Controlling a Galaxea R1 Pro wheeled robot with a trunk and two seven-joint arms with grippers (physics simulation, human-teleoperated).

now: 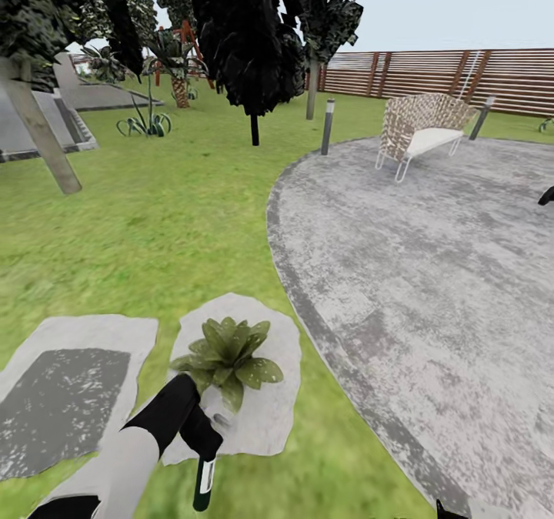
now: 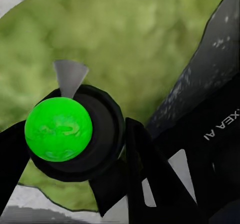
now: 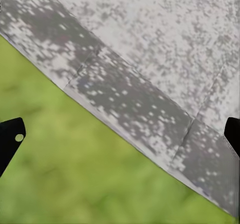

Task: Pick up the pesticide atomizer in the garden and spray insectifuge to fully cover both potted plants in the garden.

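One potted plant (image 1: 227,353), a rosette of broad green leaves, stands on a pale stepping stone (image 1: 265,419) in the lawn. Just in front of it my left gripper (image 1: 201,436) is shut on the pesticide atomizer (image 1: 204,484), whose dark bottle with its white label hangs below the fingers. In the left wrist view the atomizer (image 2: 75,134) appears end-on as a dark round body with a bright green ball, held between the black fingers (image 2: 142,159) of my left gripper (image 2: 75,146). My right gripper (image 3: 120,136) is open above the patio edge, nothing between its fingertips.
The round grey patio (image 1: 431,272) spreads to the right, with a wicker bench (image 1: 419,134) and grey lamp posts (image 1: 328,126) at its far rim. A second stepping stone (image 1: 69,388) lies left. Trees (image 1: 250,49), a spiky striped plant (image 1: 144,124) and the brown fence (image 1: 462,76) stand further back.
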